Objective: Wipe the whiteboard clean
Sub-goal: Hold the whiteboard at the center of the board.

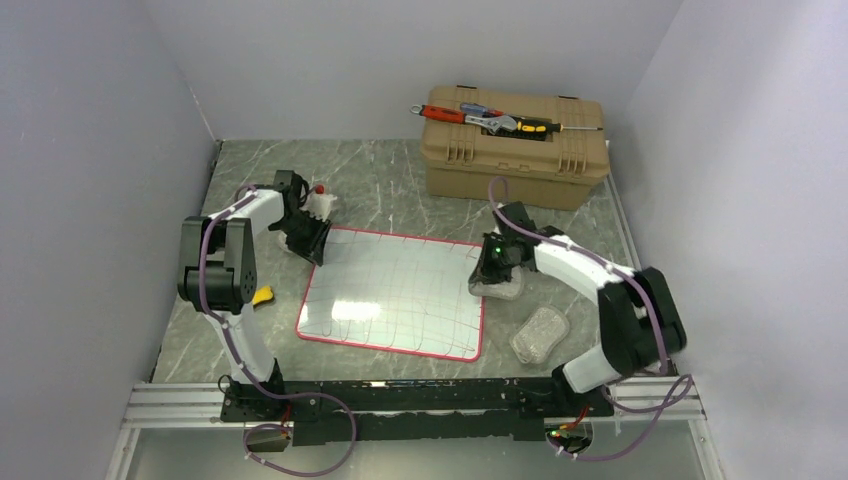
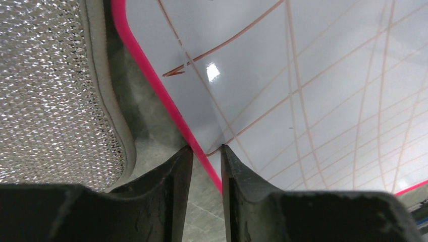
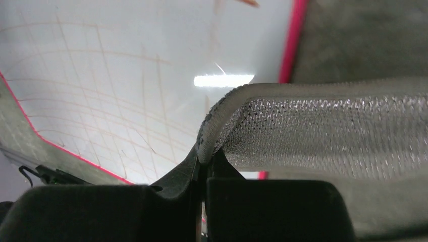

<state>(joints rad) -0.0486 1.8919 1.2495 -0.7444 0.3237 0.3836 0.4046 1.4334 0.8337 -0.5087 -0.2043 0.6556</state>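
The whiteboard lies flat mid-table, red-rimmed and covered in a grid of thin pen lines. My left gripper is at its far left corner. In the left wrist view its tips straddle the red rim with a narrow gap, one finger over the table and the other over the board. My right gripper is at the board's right edge, shut on the edge of a silvery mesh sponge that rests half on the board.
A second mesh sponge lies right of the board. Another mesh pad lies beside the left fingers. A tan toolbox with tools on its lid stands at the back right. A small yellow piece is by the left arm.
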